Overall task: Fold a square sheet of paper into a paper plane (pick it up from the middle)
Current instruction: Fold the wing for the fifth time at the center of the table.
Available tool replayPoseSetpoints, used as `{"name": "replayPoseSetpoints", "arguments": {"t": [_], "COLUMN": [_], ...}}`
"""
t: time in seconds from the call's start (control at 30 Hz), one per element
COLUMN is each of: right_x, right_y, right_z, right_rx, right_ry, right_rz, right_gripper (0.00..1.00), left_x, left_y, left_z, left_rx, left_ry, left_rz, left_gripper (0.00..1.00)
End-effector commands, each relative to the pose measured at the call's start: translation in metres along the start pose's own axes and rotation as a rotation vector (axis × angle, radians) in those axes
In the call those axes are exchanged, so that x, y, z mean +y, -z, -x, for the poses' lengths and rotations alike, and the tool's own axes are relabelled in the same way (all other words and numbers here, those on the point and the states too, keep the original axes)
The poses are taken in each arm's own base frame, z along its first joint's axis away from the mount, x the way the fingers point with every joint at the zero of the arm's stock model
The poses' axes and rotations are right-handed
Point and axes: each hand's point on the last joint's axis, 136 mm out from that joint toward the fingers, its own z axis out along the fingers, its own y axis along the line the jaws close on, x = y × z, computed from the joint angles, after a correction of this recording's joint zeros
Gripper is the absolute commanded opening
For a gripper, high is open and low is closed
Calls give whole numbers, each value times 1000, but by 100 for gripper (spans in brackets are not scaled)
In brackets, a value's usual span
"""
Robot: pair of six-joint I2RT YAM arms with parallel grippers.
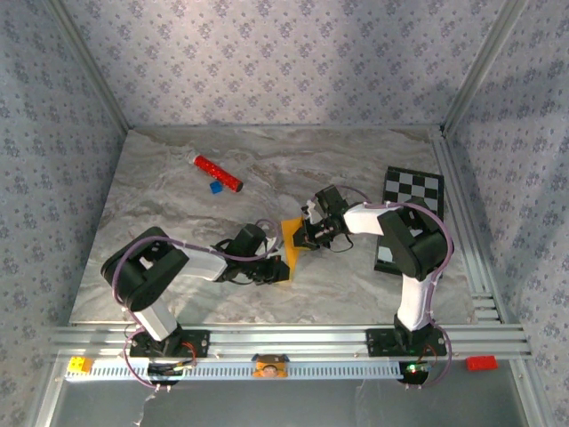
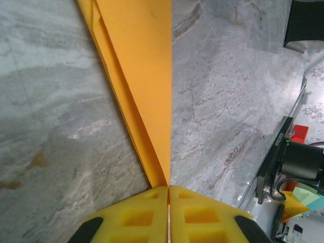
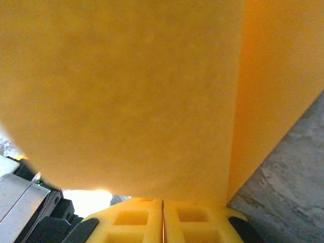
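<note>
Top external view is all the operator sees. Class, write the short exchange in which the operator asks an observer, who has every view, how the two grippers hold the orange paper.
Operator: Is the left gripper shut on the paper?
Observer: Yes. On the left wrist view its yellow pads are pressed together, and the narrow end of the folded, layered paper is pinched between them.
Operator: And the right gripper?
Observer: It is shut too. On the right wrist view its pads meet, and the paper's broad face spans across the tips of both.
</note>
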Motion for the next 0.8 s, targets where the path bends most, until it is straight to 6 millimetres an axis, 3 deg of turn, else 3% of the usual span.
{"name": "replayPoseSetpoints", "arguments": {"t": [0.0, 0.1, 0.37, 0.6, 0.77], "right_x": [-48, -48, -46, -45, -44], "right_y": [-14, -14, -14, -13, -14], "right_z": [-20, -20, -19, -18, -18], "right_rx": [51, 51, 51, 48, 50], "right_ry": [-78, -80, -78, -77, -75], "right_rz": [-174, -174, -170, -170, -168], "right_gripper": [10, 10, 10, 10, 10], "left_x": [22, 21, -2, -35, -53], "left_y": [-1, 1, 23, 49, 42], "left_z": [-44, -43, -27, 14, 40], "left_rx": [150, 134, 44, -134, -166], "left_ry": [61, 57, -4, -61, -65], "left_rz": [64, 69, 68, 30, -3], "left_gripper": [8, 8, 24, 14, 9]}}
